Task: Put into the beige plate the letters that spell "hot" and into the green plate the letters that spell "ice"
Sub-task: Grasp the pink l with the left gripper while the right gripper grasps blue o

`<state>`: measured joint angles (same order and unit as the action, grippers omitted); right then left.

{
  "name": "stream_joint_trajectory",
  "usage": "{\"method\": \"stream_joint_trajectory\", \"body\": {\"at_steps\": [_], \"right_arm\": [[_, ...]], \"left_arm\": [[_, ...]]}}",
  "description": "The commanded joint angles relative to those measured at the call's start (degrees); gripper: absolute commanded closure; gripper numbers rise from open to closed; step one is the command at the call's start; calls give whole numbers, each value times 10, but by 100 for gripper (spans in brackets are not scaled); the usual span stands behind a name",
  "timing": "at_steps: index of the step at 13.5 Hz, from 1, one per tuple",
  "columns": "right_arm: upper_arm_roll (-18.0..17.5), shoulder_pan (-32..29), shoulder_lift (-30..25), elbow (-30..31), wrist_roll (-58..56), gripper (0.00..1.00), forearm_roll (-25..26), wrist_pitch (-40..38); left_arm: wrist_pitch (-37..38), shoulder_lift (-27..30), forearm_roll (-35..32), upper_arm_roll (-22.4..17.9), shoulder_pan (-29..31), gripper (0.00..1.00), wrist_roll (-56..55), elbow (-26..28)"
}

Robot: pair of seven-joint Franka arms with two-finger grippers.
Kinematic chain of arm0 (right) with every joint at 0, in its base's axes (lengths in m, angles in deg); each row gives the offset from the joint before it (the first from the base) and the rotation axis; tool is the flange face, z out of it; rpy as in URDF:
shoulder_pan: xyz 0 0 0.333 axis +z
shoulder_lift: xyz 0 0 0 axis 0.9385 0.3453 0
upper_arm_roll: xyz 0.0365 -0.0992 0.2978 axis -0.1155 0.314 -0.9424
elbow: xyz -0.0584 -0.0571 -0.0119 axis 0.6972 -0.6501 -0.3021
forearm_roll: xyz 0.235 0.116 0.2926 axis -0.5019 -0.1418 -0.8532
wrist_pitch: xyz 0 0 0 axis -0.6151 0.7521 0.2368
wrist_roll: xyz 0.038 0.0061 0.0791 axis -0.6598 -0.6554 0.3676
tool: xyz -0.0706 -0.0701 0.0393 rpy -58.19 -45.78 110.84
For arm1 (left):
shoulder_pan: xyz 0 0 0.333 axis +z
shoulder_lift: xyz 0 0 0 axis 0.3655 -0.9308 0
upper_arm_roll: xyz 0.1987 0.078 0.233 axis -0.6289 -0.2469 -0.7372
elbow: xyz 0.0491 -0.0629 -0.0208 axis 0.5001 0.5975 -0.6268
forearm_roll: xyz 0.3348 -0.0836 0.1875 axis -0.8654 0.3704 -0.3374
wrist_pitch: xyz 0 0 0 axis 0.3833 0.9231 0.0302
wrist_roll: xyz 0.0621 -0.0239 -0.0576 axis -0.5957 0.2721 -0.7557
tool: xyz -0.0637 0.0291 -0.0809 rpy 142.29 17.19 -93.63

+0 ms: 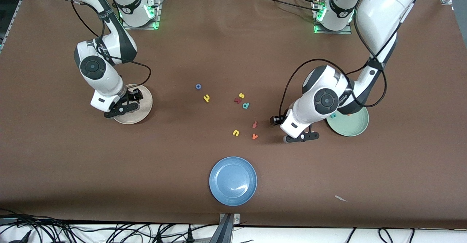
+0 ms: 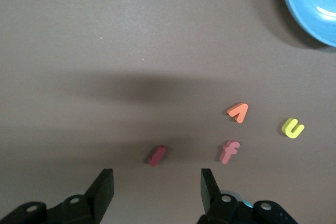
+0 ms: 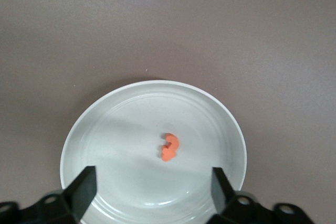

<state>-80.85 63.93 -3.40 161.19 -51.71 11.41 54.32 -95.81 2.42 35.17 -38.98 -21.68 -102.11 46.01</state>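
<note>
My right gripper (image 1: 122, 109) (image 3: 152, 190) hangs open over the beige plate (image 1: 145, 104) (image 3: 105, 124), with nothing between its fingers. An orange letter (image 3: 170, 147) lies in that plate. The blue "o" (image 1: 198, 86) and yellow "h" (image 1: 206, 97) lie on the table mid-way between the arms. My left gripper (image 1: 302, 137) (image 2: 156, 191) is open, low over the table beside the green plate (image 1: 352, 127). The dark red "i" (image 2: 157, 155) lies flat just ahead of its fingertips. A teal "c" (image 1: 333, 116) and an orange scrap (image 1: 349, 114) show in the green plate, partly hidden by the left arm.
A blue plate (image 1: 232, 180) (image 2: 310, 3) sits nearest the front camera. Loose letters lie around the middle: salmon "f" (image 1: 254, 124) (image 2: 229, 151), orange "v" (image 1: 254, 136) (image 2: 238, 112), yellow "u" (image 1: 236, 132) (image 2: 292, 127), yellow "s" (image 1: 241, 95), teal "p" (image 1: 246, 105), a dark red one (image 1: 237, 100).
</note>
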Motion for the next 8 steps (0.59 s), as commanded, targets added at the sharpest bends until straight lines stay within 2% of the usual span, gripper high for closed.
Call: {"method": "stream_joint_trajectory", "body": {"at_steps": [1,3,8], "right_arm": [[-17,3,-2,9,80,0,-10,-4],[-49,24,8,8,175,0,-13,-2],[-85,79,25,6,363,0,-15,38]], "left_arm": [[-3,-24,-17,-7,-18,29,25,-18],[-4,-46,-41,-8,-32,30,21,-21],[-19,-73,-67,-8,-38,30,17,-20]]}}
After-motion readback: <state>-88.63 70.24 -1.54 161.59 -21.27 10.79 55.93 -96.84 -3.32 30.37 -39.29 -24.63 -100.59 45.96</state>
